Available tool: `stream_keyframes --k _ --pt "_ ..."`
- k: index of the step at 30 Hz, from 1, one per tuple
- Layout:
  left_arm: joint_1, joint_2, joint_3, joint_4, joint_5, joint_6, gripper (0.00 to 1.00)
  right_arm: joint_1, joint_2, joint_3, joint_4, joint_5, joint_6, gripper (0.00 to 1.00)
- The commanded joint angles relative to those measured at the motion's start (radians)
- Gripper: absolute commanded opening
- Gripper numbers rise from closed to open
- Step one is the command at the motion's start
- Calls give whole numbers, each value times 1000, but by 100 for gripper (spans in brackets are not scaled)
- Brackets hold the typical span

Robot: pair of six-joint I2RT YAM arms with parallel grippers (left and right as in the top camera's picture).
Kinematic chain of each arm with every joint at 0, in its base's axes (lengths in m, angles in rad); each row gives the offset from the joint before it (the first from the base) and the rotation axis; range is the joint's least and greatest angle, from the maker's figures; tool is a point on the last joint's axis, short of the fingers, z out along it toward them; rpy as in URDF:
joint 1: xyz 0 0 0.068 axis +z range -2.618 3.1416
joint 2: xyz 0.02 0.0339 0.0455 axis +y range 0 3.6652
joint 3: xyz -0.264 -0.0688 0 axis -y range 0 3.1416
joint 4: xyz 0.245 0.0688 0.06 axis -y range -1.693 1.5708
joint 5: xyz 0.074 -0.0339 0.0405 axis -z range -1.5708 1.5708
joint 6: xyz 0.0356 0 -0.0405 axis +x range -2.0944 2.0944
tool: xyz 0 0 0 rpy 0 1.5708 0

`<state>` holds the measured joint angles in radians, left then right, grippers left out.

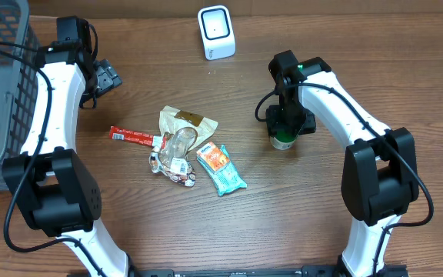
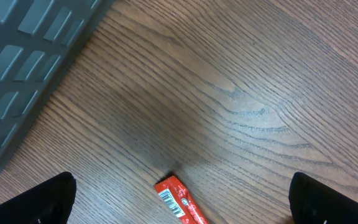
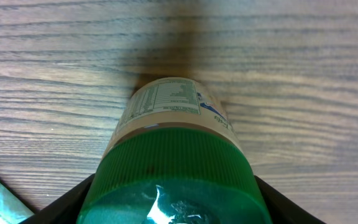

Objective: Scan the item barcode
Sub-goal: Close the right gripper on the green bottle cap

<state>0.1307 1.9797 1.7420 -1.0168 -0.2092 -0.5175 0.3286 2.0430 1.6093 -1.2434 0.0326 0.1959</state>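
Label (image 3: 166, 102) on bottle (image 3: 176, 171), right-wrist only

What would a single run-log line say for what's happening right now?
left gripper: open, near red wrapper | right gripper: around green-capped bottle, grip unclear | scanner: standing apart | scan: not yet done

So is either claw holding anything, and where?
Left claw: nothing. Right claw straddles the green cap of the bottle; a firm grip cannot be told.

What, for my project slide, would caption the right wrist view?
Right gripper straddling the green-capped bottle standing on the wooden table, label visible.
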Motion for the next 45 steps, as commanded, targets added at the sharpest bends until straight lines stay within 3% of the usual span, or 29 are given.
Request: stream_keyframes --k 1,6,11,16,31,45 --pt "-6 -5 22 1 4 -6 100 -1 -45 14 19 -15 -92 67" --pt "-6 -5 22 1 4 -6 100 -1 -45 13 39 -62 -179 68" --pt "-6 -5 22 1 4 -6 100 -5 -45 13 41 -62 -161 91" --pt "-6 -5 22 1 4 -6 100 -5 -43 13 45 -61 -90 99" --pt "-6 -5 22 1 4 -6 100 -5 -34 -53 132 -53 -54 100" --pt "-6 -5 22 1 4 -6 100 -5 -34 -162 254 14 -58 93"
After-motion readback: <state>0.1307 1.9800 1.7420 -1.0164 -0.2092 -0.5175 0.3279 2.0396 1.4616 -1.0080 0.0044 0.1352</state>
